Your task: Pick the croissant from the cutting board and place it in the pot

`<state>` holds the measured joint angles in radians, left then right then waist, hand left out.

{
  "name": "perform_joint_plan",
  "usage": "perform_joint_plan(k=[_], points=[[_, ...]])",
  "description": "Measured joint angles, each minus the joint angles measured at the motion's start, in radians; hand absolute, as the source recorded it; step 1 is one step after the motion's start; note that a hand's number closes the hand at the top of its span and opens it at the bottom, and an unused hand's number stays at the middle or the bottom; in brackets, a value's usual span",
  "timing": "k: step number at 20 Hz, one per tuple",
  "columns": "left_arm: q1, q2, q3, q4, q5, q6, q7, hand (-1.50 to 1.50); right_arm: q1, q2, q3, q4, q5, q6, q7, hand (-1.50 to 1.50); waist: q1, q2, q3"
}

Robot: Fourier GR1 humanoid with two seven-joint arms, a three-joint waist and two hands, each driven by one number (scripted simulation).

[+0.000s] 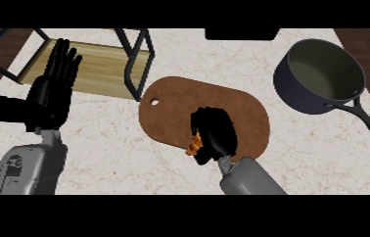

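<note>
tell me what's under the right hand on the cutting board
Under the right hand, curled over the cutting board, only an orange-brown edge of the croissant peeks out at its left side. The rest is hidden by the hand.

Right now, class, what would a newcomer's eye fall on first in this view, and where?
The black right hand hangs mid-frame over the brown cutting board, fingers curled round an orange croissant that barely peeks out. At upper right stands a dark pot, nothing visible inside. The left hand rests open at the left edge, fingers up.
</note>
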<state>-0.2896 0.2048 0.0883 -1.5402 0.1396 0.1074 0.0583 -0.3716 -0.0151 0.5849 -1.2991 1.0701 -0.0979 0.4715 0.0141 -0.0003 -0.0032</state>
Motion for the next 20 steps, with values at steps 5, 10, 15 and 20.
perform_joint_plan(k=[5, 10, 15, 20], points=[[-0.026, -0.007, -0.021, -0.003, 0.003, -0.015, 0.003, 0.00, -0.203, 0.010, -0.167, 0.130, 0.005, -0.019, 0.262, 1.50, 0.049, 0.021, 0.001], [-0.041, -0.015, -0.035, 0.004, -0.004, -0.016, 0.007, 0.00, -0.418, 0.013, -0.279, 0.263, 0.096, -0.069, 0.514, 1.50, 0.074, 0.023, 0.000], [-0.056, -0.023, -0.039, 0.012, -0.010, -0.007, 0.009, 0.00, -0.598, -0.003, -0.348, 0.387, 0.260, -0.080, 0.635, 1.50, 0.066, 0.019, 0.000], [-0.048, -0.024, -0.033, 0.010, -0.012, 0.003, 0.016, 0.00, -0.704, -0.036, -0.396, 0.463, 0.430, -0.091, 0.702, 1.50, 0.046, 0.012, 0.000]])
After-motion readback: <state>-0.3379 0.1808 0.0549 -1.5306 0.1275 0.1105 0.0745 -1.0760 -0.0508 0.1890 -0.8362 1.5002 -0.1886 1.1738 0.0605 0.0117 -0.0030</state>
